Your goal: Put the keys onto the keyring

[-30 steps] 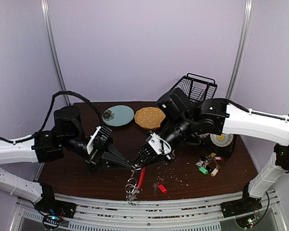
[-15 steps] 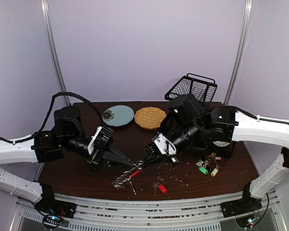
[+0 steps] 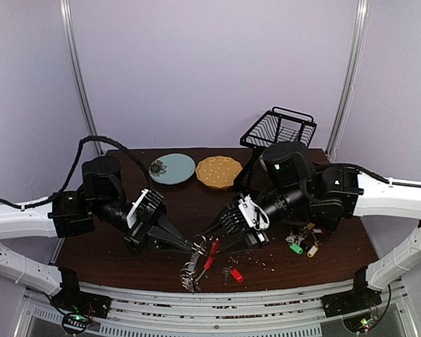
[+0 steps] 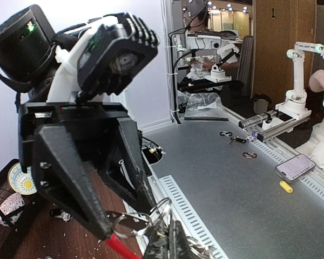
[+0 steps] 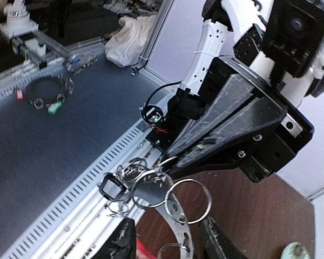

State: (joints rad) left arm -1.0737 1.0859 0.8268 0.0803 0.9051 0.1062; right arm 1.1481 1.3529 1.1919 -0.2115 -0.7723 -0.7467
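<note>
The keyring (image 3: pixel 192 265), a cluster of silver rings with a red sleeve (image 3: pixel 210 253), hangs over the table's front edge. My left gripper (image 3: pixel 191 246) is shut on one of its rings; in the left wrist view its tips (image 4: pixel 170 240) pinch the ring (image 4: pixel 130 225). My right gripper (image 3: pixel 214 243) faces it with fingers apart around the rings and a perforated metal strip (image 5: pixel 179 226), in the right wrist view (image 5: pixel 168 238). A loose key with a red tag (image 3: pixel 233 274) lies on the table just right of the keyring.
A bunch of keys with green, yellow and red tags (image 3: pixel 303 243) lies under my right arm. A teal plate (image 3: pixel 172 168), an orange plate (image 3: pixel 218 171) and a black wire basket (image 3: pixel 281 128) stand at the back. Crumbs dot the front of the brown table (image 3: pixel 112 249).
The keyring, stretched out low to the left half a second ago, now hangs straight down below the grippers. My right arm has shifted to the right; the left arm has barely moved.
</note>
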